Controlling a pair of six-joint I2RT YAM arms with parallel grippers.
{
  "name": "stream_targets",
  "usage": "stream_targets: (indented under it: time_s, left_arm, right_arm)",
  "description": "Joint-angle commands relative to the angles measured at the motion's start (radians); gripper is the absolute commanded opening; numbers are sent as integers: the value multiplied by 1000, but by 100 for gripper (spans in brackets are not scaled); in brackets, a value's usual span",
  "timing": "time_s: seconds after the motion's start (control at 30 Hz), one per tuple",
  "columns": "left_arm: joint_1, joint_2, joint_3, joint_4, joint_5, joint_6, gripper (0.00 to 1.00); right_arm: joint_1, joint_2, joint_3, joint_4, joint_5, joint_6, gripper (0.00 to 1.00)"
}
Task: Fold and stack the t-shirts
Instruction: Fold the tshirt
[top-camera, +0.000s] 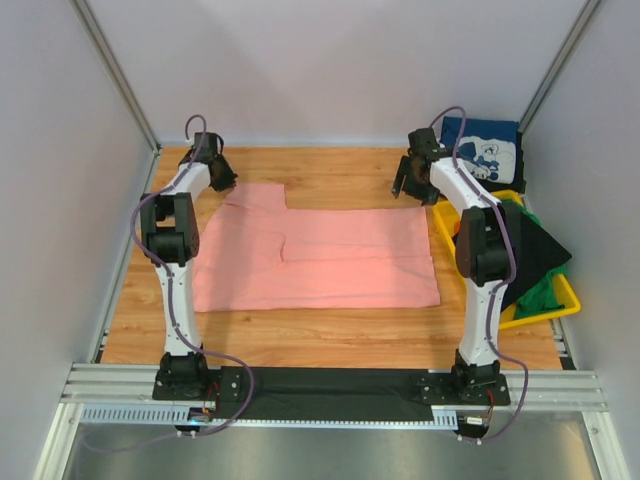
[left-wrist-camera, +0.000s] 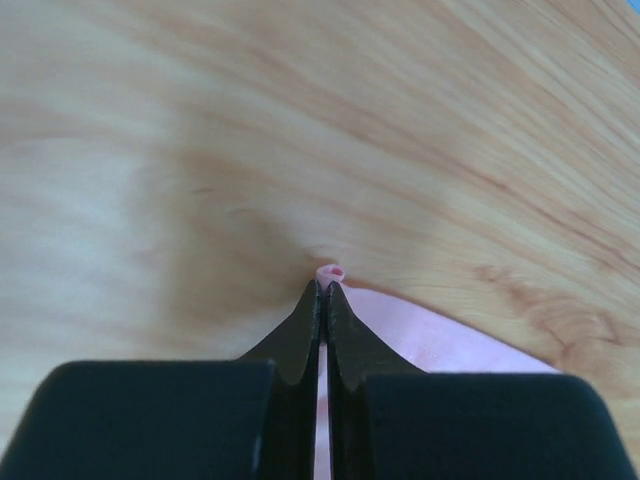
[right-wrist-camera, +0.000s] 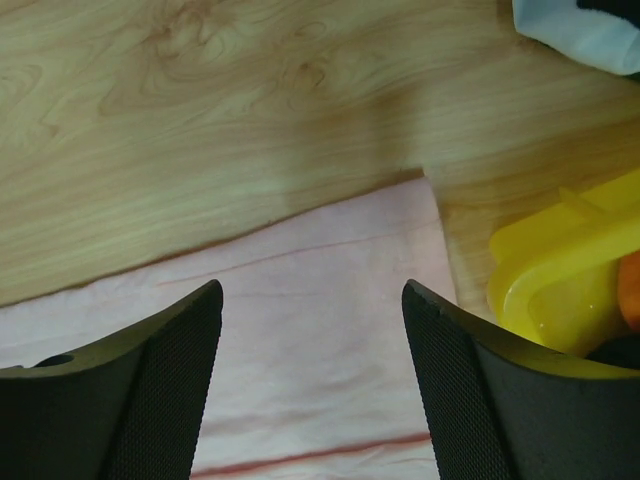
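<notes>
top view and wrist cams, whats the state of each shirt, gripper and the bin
salmon-pink t-shirt: partly folded
left gripper: shut on its far left corner
right gripper: open above its far right corner
navy t-shirt: folded, behind bin
black t-shirt: heaped in bin
green t-shirt: crumpled in bin
yellow bin: holding both

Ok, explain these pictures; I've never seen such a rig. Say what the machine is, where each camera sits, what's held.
Two robot arms stand at the near edge of a wooden table. The wide picture looks from above and behind; the other two come from wrist cameras. A salmon-pink t-shirt lies partly folded on it, a navy printed t-shirt at far right, a black cloth and a green cloth in a yellow bin. The left gripper pinches the pink shirt's edge; the right gripper hangs open above it.
</notes>
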Motion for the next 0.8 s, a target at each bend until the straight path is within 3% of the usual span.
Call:
stream_targets:
  time_s: [0.0,0.17,0.47,0.77]
  left_arm:
    - [47,-94,-170,72,-185,-78,0]
    - [53,-119,-193,55,-254,-132,0]
    - [63,-93,-160,35,-216,-132,0]
    - [63,-85,-152,35,-198,-122,0]
  right_arm:
    - [3,59,99,-93,67,-13,73]
    - [3,124,148,-106,96,-10,73]
    - [3,210,178,-88,80,-22,70]
    - [3,187,178,18,40,14,68]
